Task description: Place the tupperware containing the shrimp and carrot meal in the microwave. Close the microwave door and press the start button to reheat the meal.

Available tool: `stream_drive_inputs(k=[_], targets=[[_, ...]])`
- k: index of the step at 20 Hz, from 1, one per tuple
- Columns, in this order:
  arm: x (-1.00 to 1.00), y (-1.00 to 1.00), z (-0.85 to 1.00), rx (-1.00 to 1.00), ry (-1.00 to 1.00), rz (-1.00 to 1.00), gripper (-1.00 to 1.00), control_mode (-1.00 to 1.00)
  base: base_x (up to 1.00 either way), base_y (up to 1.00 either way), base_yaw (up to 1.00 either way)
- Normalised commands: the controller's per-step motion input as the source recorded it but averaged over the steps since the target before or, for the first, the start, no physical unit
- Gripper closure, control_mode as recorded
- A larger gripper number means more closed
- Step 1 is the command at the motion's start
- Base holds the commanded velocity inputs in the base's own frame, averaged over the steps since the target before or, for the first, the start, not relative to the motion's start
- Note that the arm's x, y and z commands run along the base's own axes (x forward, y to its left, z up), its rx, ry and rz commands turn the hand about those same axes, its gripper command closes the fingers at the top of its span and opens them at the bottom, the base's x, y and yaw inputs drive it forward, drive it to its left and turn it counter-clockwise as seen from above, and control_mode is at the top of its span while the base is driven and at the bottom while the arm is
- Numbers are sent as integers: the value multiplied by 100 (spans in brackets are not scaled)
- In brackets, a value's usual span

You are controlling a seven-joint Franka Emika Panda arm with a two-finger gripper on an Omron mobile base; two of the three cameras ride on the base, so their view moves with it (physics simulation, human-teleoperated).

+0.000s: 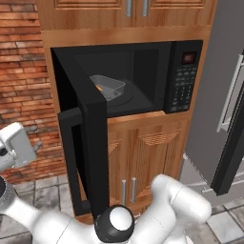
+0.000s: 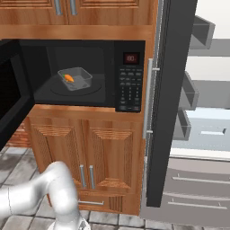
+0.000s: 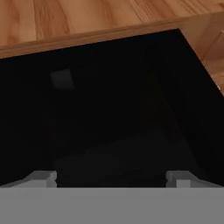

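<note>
Tupperware (image 2: 75,78), translucent grey, orange meal (image 2: 68,77) inside, sits in boxy black microwave (image 2: 81,74); glass door (image 1: 88,138) ajar; gripper (image 3: 111,177) wide, empty.

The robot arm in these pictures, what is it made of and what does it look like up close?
The arm is made of smooth, rounded, glossy white segments, like thick tubes. A black joint with a round white cap links two of them. The gripper ends in two small, blocky light grey fingertips. No cables or markings are visible.
</note>
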Motion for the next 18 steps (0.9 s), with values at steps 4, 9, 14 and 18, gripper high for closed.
stream_drive_inputs(k=[4, 9, 14, 18], targets=[[0, -100, -12, 0, 0, -24, -100, -100, 0, 0, 0], [-2, -100, -11, 1, -3, -19, -100, -100, 0, 0, 0], [0, -100, -3, 1, -3, -15, -100, -100, 0, 0, 0], [0, -100, 0, 1, -5, -6, -100, -100, 0, 0, 0]])
